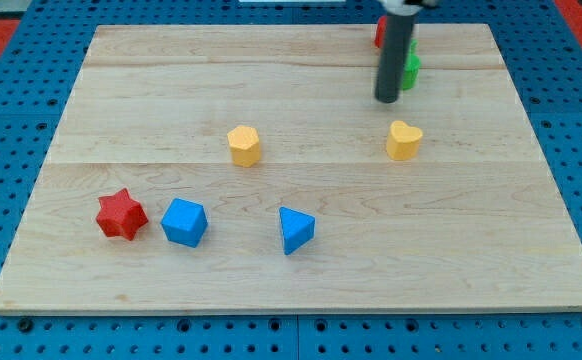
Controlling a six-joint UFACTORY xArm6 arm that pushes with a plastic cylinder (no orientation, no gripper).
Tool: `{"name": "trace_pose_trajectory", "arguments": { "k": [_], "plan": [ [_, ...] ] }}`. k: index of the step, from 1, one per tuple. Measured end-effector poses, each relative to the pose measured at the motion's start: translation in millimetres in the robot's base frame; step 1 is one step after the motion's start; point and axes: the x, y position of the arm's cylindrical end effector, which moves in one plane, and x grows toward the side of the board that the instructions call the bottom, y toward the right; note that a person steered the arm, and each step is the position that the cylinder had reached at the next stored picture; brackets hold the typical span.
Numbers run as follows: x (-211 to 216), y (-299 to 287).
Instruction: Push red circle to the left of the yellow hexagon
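The red circle (379, 32) is at the view's top right, mostly hidden behind my rod; only a red sliver shows at the rod's left. The yellow hexagon (243, 145) sits left of the board's centre. My tip (387, 99) rests on the board just below the red circle and beside a green block (411, 66), which is partly hidden. The tip is far to the right of the yellow hexagon and above a yellow heart (404, 140).
A red star (121, 214) and a blue cube-like block (184, 221) lie at the view's lower left. A blue triangle (295, 229) lies at the bottom centre. The wooden board (491, 250) rests on a blue pegboard.
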Motion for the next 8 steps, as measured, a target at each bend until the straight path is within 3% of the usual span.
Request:
{"name": "trace_pose_trajectory", "arguments": {
  "k": [1, 3, 4, 6, 8],
  "plan": [
    [0, 60],
    [-133, 88],
    [-135, 20],
    [-120, -213],
    [-133, -168]
  ]
}}
